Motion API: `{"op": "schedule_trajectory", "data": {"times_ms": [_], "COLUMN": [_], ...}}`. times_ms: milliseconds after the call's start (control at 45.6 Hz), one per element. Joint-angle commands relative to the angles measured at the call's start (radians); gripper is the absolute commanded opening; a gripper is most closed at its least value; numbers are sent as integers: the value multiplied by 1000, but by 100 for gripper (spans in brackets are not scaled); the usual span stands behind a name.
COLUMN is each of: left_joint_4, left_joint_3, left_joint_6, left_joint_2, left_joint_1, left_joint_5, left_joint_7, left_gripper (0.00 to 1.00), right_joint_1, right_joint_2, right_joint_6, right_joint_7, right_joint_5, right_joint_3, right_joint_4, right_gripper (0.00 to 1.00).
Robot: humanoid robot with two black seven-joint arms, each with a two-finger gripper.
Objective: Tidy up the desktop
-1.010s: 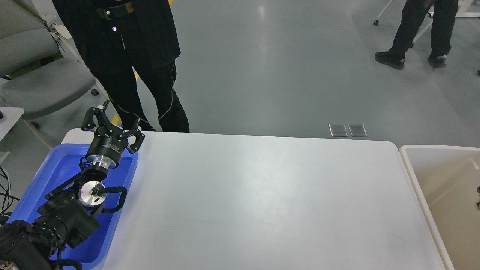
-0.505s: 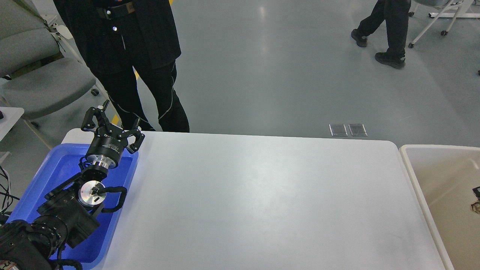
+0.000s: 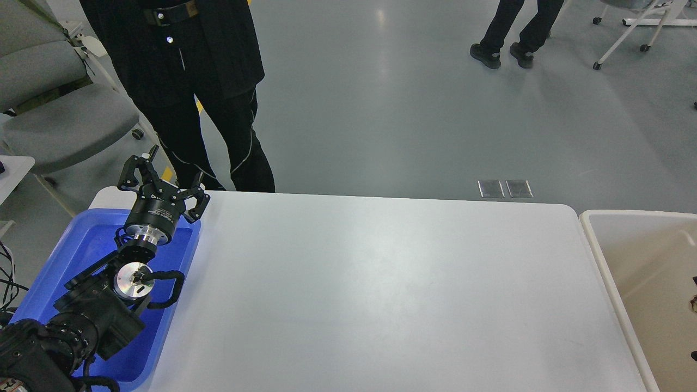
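**Bench top lies bare and white**

Bench (image 3: pixel 381 294) fills the middle of the head view. It is a big white top with round corners, smooth and plain, and it runs from a blue tray on the left to a beige bin on the right.

The blue tray (image 3: pixel 76 250) sits at the bench's left end, touching its edge. The left arm comes in from the bottom left corner and reaches up over this tray. At its far end, the left gripper (image 3: pixel 163 177) hangs above the tray's far rim, near the bench's back left corner. Its two black fingers (image 3: pixel 130 171) are spread wide apart, and they grip nothing.

The beige bin (image 3: pixel 604 256) stands just beside the bench's right end. Something small and dark (image 3: pixel 695 299) shows at the far right edge of the bin, but it is cut off and I cannot tell what it is. The right gripper does not show in the view.

Behind the bench, a person in black clothes (image 3: pixel 207 92) stands close to its back left corner. A grey chair (image 3: pixel 60 120) is on the left of that person. Farther off, on the grey floor, another person's legs and black shoes (image 3: pixel 501 51) can be seen. Two small metal plates (image 3: pixel 505 189) are set in the floor just past the bench.
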Motion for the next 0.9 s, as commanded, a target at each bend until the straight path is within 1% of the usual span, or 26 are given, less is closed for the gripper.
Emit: {"op": "schedule_trajectory", "data": {"times_ms": [0,285,461,527,593,659,702,746,790,878], "left_joint_4": [0,0,0,0,0,0,0,0,0,0], "left_joint_3": [0,0,0,0,0,0,0,0,1,1], "left_joint_6": [0,0,0,0,0,0,0,0,0,0], "left_joint_2": [0,0,0,0,0,0,0,0,0,0], "left_joint_1": [0,0,0,0,0,0,0,0,0,0], "left_joint_5": [0,0,0,0,0,0,0,0,0,0], "left_joint_7": [0,0,0,0,0,0,0,0,0,0], "left_gripper": [100,100,100,100,100,100,100,100,100,100], "right_joint_1": [0,13,50,76,84,86,98,113,124,128], "right_joint_2": [2,18,25,47,71,66,52,28,-1,-106], "right_joint_6": [-10,-18,1,10,34,90,139,185,205,203], "right_joint_7": [-1,4,4,4,4,4,4,4,4,4], "right_joint_5": [1,1,1,1,1,7,42,90,122,137], "right_joint_3": [19,2,17,20,20,36,80,146,187,270], "right_joint_4": [0,-3,6,6,6,6,8,26,71,241], "right_gripper": [100,100,100,100,100,100,100,100,100,100]}}
